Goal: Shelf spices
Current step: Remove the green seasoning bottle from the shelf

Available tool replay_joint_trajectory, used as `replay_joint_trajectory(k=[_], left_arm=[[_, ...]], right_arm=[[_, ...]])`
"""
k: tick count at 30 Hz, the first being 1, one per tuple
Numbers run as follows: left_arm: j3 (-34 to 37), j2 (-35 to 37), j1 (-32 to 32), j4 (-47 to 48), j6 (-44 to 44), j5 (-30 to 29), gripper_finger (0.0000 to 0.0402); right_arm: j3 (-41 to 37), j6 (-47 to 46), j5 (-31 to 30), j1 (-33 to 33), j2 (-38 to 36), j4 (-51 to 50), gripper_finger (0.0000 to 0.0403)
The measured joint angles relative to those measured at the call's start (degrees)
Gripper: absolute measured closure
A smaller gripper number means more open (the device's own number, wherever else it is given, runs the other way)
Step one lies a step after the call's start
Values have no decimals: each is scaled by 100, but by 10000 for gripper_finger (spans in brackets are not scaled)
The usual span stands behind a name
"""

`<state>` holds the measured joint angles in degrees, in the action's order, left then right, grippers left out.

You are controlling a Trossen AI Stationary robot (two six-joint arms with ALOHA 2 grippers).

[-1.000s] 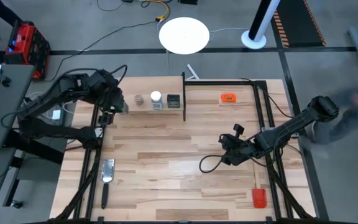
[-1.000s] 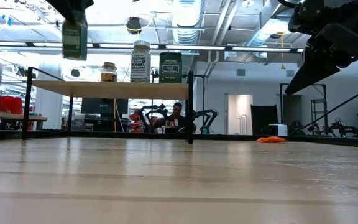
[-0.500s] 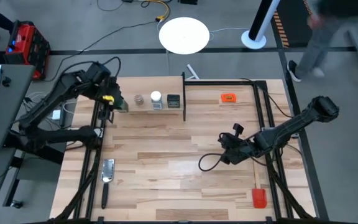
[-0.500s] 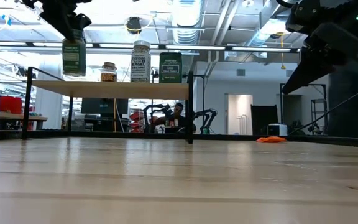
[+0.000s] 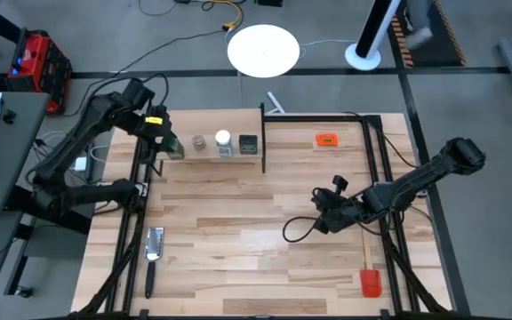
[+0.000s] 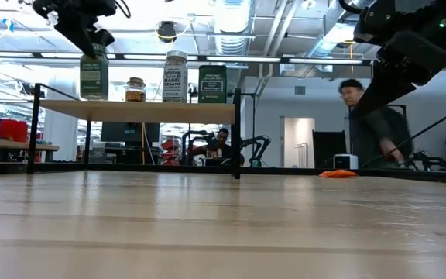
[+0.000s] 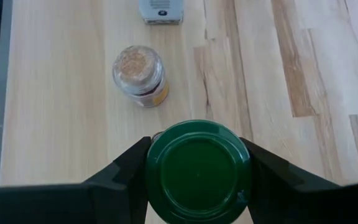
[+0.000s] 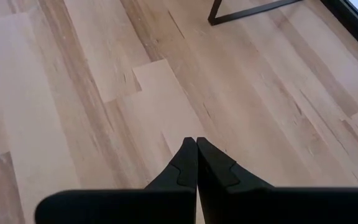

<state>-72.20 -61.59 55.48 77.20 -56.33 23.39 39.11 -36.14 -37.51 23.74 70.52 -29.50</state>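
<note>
The shelf (image 5: 238, 123) is a light-wood plank in a black frame at the table's far left. A brownish jar (image 5: 199, 141), a clear jar with a white lid (image 5: 223, 140) and a black tin (image 5: 248, 143) stand on it in a row. My left gripper (image 5: 169, 142) is over the shelf's left end, shut on the green-lidded jar (image 6: 94, 76). The jar's base is at the plank's top (image 6: 138, 111); whether it rests there I cannot tell. My right gripper (image 8: 196, 146) is shut and holds nothing above the table's right middle. My left gripper pinches the green-lidded jar at its lid (image 7: 197, 171), one finger (image 7: 129, 171) on each side of the lid's rim. The fingers come from above, slanting down. The jar hangs upright below them, beside the brownish jar (image 7: 140, 74).
An orange tag (image 5: 327, 140) lies at the far right. A red-headed spatula (image 5: 370, 283) lies near the right front, and a metal scraper (image 5: 154, 244) at the left front. Black frame rails (image 5: 376, 169) cross the table. A person (image 6: 374, 124) walks behind the table.
My left gripper has swung toward the table's far edge and turned, still shut on the green-lidded jar. The jar has come down from well above the shelf's left end to the level of the plank, staying upright.
</note>
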Motion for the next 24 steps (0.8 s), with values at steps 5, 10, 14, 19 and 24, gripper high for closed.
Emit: replay_joint_trajectory(k=[5, 10, 14, 19, 24], left_arm=[[0, -121, 2, -85, 101, -76, 225], [0, -130, 0, -202, 247, -152, 218], [0, -130, 0, -295, 420, -251, 208], [0, -130, 0, -387, 500, -259, 205], [0, -75, 0, -440, 513, -257, 203]], right_arm=[[0, 21, -1, -27, 0, -1, 398], [0, 61, -1, -27, 0, -1, 393], [0, 60, -1, -26, 0, -1, 392], [0, 35, -1, -27, 0, -1, 391], [0, 21, -1, -27, 0, 1, 391]])
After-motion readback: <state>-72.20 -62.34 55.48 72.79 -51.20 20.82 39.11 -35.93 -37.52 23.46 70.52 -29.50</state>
